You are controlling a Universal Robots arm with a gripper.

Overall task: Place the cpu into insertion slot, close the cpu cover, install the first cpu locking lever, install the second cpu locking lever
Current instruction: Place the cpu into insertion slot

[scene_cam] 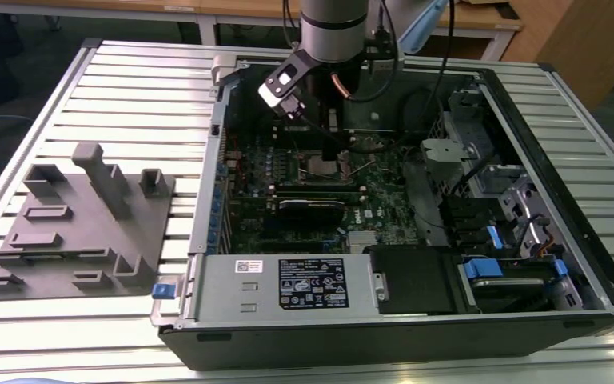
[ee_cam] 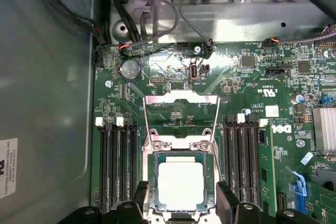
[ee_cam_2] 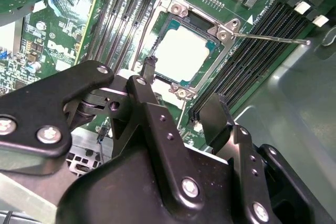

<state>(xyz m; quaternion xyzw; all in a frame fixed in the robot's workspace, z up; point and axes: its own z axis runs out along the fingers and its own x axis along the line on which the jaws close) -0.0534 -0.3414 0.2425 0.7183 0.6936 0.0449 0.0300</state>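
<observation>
The cpu (ee_cam: 181, 184), a square chip with a pale silver top, lies flat in the insertion slot (ee_cam: 148, 187) on the green motherboard; it also shows in the second wrist view (ee_cam_2: 181, 53). The cpu cover (ee_cam: 181, 99), a thin silver frame with a window, appears swung up off the slot on its far side. A thin locking lever (ee_cam_2: 273, 38) sticks out from one corner of the slot. My gripper (ee_cam: 184, 203) hangs just above the slot, open, one black finger (ee_cam: 142, 195) on each side of the cpu and nothing held. In the exterior view the gripper (scene_cam: 334, 140) reaches down into the case.
The open computer case (scene_cam: 563, 184) lies on a slatted metal table. Black memory slots (ee_cam: 118, 166) flank the slot on both sides. A graphics card (scene_cam: 309, 210) and power supply (scene_cam: 285, 284) sit nearer the front. A grey fixture tray (scene_cam: 77, 224) rests at the exterior view's left.
</observation>
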